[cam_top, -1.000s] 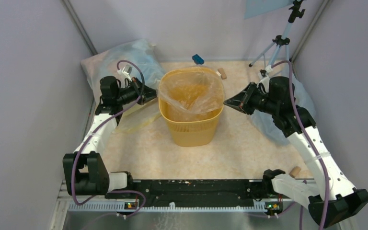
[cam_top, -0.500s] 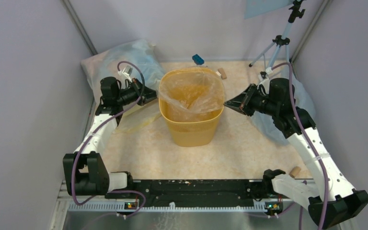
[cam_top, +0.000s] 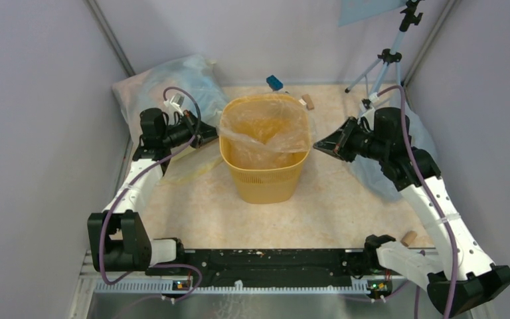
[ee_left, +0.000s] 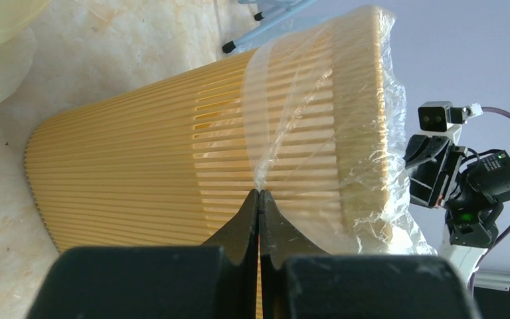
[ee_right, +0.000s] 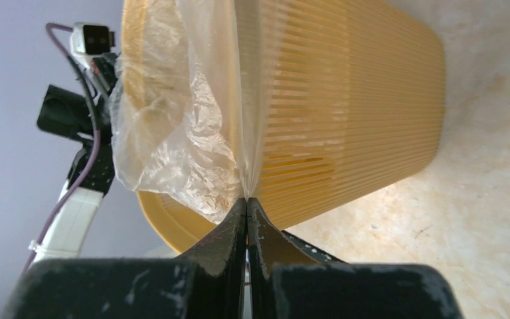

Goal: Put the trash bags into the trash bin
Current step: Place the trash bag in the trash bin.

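The yellow trash bin (cam_top: pixel 263 174) stands upright mid-table with a clear, wrinkly trash bag (cam_top: pixel 265 131) lining its mouth and folded over the rim. My left gripper (cam_top: pixel 214 138) is at the bin's left rim, shut on a pinch of the film. The left wrist view shows its tips (ee_left: pixel 259 193) closed on the bag (ee_left: pixel 365 139) against the bin's ribbed wall (ee_left: pixel 139 173). My right gripper (cam_top: pixel 316 144) is at the right rim, also shut on film. Its tips (ee_right: pixel 246 200) pinch the bag (ee_right: pixel 172 146) beside the bin (ee_right: pixel 345 100).
Bluish plastic sacks lie at the back left (cam_top: pixel 172 80) and under the right arm (cam_top: pixel 377 174). More thin film (cam_top: pixel 189 166) lies left of the bin. A tripod (cam_top: pixel 385 60), a blue object (cam_top: pixel 274 82) and small cork pieces (cam_top: pixel 308 102) stand behind.
The right gripper has drawn slightly right, away from the bin, with the film in it. The bag's right edge now stretches flatter over the rim. The left gripper has barely moved.
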